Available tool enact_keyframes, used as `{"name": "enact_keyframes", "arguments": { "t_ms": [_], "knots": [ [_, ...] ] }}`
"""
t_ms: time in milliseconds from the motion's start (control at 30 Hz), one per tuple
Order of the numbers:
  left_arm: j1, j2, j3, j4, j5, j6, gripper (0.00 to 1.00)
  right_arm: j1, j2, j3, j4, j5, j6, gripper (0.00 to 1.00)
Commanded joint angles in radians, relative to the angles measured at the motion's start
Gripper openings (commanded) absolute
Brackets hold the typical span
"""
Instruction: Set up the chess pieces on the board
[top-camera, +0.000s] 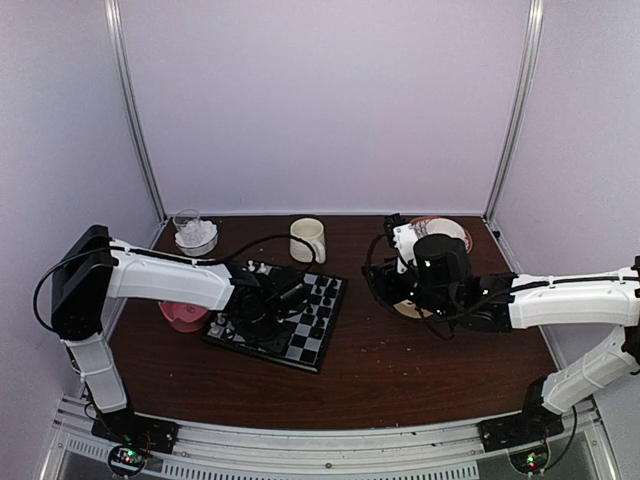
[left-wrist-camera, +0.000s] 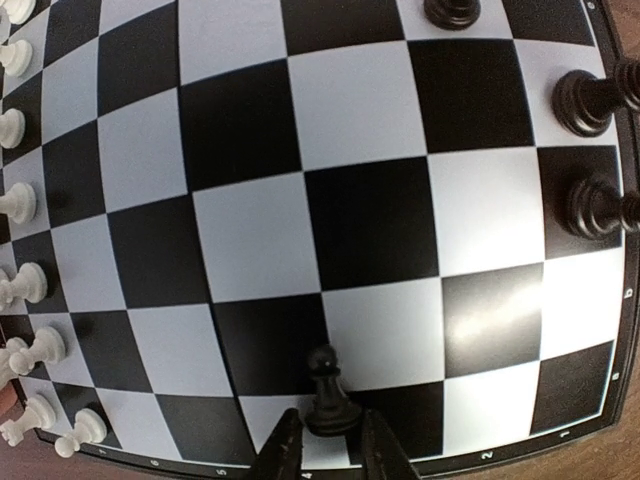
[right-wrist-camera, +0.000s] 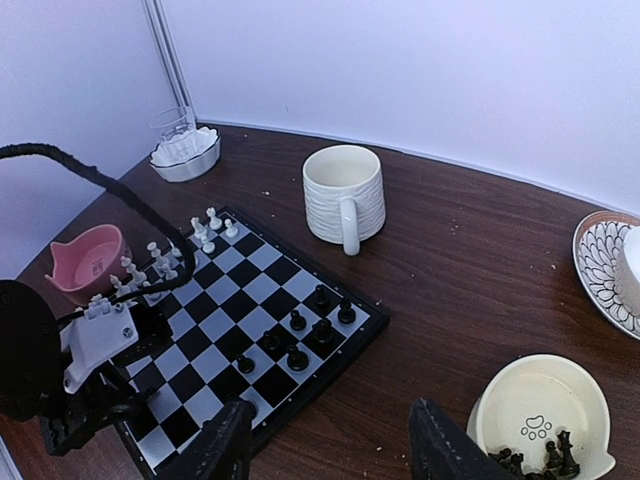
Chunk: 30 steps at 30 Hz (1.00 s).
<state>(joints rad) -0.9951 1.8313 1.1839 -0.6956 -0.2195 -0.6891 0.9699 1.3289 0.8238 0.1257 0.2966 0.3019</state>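
The left gripper brackets a black pawn on the board's edge row; I cannot tell whether it pinches. Farther off, the right gripper hangs open and empty beside the bowl. The step looks like grasping this tipped-over pawn to stand it up; next comes a straight, steady lift.

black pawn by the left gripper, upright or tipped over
Tipped over: the black pawn lies on its side on the board, between fingers of the left gripper.
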Motion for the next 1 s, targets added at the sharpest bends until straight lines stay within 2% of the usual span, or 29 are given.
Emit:
{"name": "enact_keyframes", "arguments": {
  "t_ms": [0,167,200,267,400,533,733,967],
  "knots": [
    [0.0,-0.048,-0.045,0.055,0.014,0.03,0.22,-0.004,-0.001,0.009,0.008,-0.06,0.027,0.56],
    [0.001,-0.049,-0.059,0.077,0.007,0.052,0.21,-0.004,0.008,0.017,0.01,-0.106,0.029,0.57],
    [0.002,-0.046,-0.059,0.077,0.001,0.054,0.24,-0.004,0.012,0.021,0.01,-0.113,0.028,0.57],
    [0.007,-0.044,-0.06,0.081,-0.005,0.054,0.36,-0.003,0.019,0.024,0.006,-0.121,0.028,0.57],
    [0.011,-0.038,-0.056,0.087,-0.013,0.062,0.43,-0.003,0.017,0.024,0.005,-0.126,0.026,0.57],
    [0.017,-0.02,-0.042,0.088,0.001,0.069,0.41,-0.005,0.016,0.023,0.005,-0.131,0.025,0.57],
    [0.018,-0.012,-0.028,0.084,-0.012,0.058,0.27,-0.004,0.02,0.024,0.008,-0.141,0.024,0.57],
    [0.024,-0.006,-0.004,0.072,-0.032,0.053,0.33,-0.003,0.019,0.025,0.006,-0.15,0.023,0.57]
  ]
}}
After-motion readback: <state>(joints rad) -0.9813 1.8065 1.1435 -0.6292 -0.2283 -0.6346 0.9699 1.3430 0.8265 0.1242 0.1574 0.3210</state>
